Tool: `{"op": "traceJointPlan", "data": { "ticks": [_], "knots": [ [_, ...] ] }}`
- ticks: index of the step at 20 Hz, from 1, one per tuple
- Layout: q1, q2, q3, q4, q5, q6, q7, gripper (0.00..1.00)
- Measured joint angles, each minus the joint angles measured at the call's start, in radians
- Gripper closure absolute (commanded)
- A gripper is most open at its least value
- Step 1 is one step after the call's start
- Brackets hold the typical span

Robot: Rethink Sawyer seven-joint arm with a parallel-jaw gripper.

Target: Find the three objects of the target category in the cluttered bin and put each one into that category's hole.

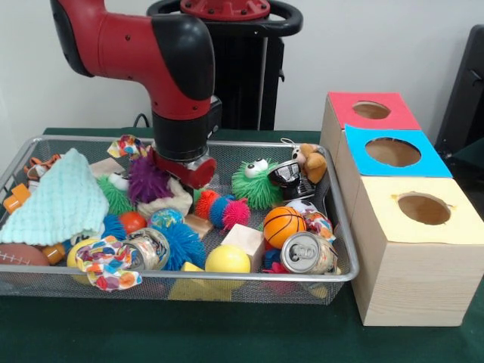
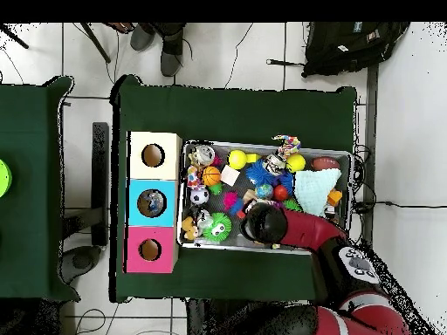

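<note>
Item 1, wire bin (image 1: 344, 274): heaped with mixed clutter. I log an orange basketball (image 1: 283, 225), a yellow ball (image 1: 227, 259), a dented can (image 1: 308, 252), a green furry toy (image 1: 255, 181), a mint knitted cloth (image 1: 57, 200) at the left end, and a purple fuzzy toy (image 1: 147, 180).

Item 2, three boxes just right of the bin: red hole (image 1: 371, 110) farthest, blue hole (image 1: 392, 152) between, cream hole (image 1: 423, 208) nearest.

Item 3, gripper (image 1: 184, 168): down in the far-middle of the bin, its end sunk among the toys. The purple fuzzy toy lies just to its left, possibly touching. The gripper is closed; I cannot tell whether it is holding anything.

Item 4, bearing: the balls lie nearer and to the right of the gripper; all holes lie further right, beyond the bin wall.
</note>
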Motion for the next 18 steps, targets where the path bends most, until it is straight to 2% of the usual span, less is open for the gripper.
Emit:
{"op": "traceJointPlan", "data": {
  "ticks": [11, 18],
  "knots": [
    [-0.03, -0.007, 0.007, -0.037, -0.063, 0.071, -0.001, 1.0],
    [-0.065, -0.03, 0.025, -0.067, -0.108, 0.179, -0.002, 1.0]
  ]
}}
